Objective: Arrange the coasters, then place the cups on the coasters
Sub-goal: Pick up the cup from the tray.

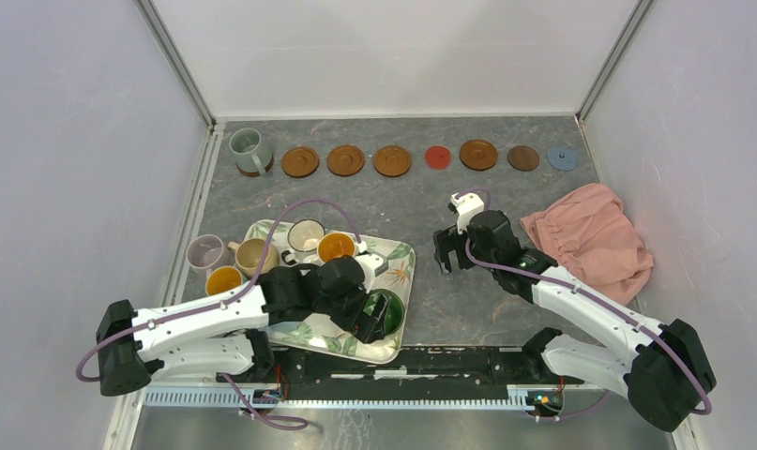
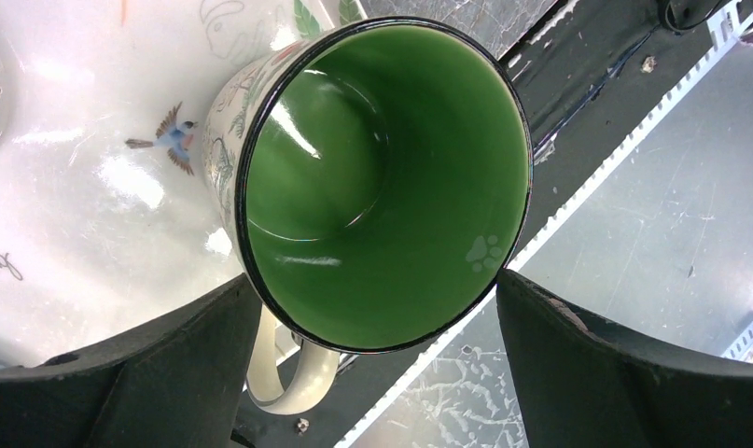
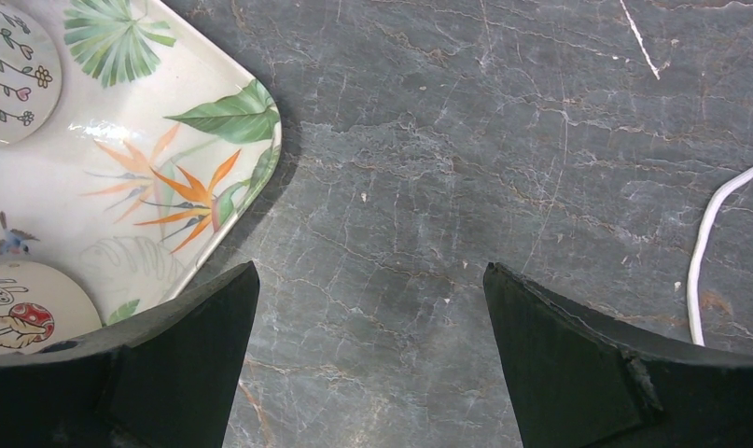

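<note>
Grey stone-patterned table (image 1: 402, 202) carries a row of coasters along its far edge. At the left end, a brown coaster (image 1: 259, 170) sits under a grey-green mug (image 1: 249, 147). Three brown wooden coasters (image 1: 345, 160) follow, then a small red coaster (image 1: 437, 157), a rimmed brown coaster (image 1: 478, 155), a dark brown coaster (image 1: 522, 157) and a grey-blue coaster (image 1: 563, 157). None of these seven carries a mug.

Leaf-print tray (image 1: 400, 267) lies in front of the left arm. At its far side stand a cream mug (image 1: 305, 236) with a dark rim and an orange-lined mug (image 1: 336, 247), close together. By the tray's left edge are a tan mug (image 1: 253, 255), a pale pink mug (image 1: 205, 251) and a second orange-lined mug (image 1: 225, 279). Whether the tan one stands on the tray cannot be told.

Left gripper (image 2: 377, 285) hangs over the near right part of the tray. Its jaws are spread wide, one finger on each side of a green-lined floral mug (image 2: 382, 177). That mug stands upright on the tray, its handle (image 2: 288, 373) beside one finger. Contact between fingers and mug cannot be confirmed.

Right gripper (image 3: 372, 280) is released, jaws wide and holding nothing. It is above the table just right of the tray's corner. A pink cloth (image 1: 590, 239) lies crumpled on the right, on the near side of the grey-blue coaster.
</note>
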`<state>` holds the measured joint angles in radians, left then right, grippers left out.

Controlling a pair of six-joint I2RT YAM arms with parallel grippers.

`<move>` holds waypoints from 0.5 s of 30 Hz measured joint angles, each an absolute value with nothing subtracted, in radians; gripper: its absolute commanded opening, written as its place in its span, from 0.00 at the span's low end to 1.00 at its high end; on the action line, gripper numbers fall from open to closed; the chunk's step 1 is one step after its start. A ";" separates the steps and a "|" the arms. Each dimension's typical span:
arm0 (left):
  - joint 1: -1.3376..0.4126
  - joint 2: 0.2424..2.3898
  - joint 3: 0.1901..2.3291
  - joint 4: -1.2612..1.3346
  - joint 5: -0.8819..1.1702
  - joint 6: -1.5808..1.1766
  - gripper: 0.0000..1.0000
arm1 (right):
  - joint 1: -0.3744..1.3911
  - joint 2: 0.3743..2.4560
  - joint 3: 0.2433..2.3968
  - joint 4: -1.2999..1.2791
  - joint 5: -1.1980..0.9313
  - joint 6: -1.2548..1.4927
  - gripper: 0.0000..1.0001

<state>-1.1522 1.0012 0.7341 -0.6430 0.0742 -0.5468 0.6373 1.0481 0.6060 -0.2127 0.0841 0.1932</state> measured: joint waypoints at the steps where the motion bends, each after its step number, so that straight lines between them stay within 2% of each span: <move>1: -1.153 1.010 0.743 -0.650 0.075 -0.544 1.00 | 0.638 1.048 0.606 -0.213 0.084 0.193 0.98; 15: -1.153 1.081 0.803 -0.706 0.077 -0.533 1.00 | 0.641 1.048 0.606 -0.213 0.084 0.193 0.98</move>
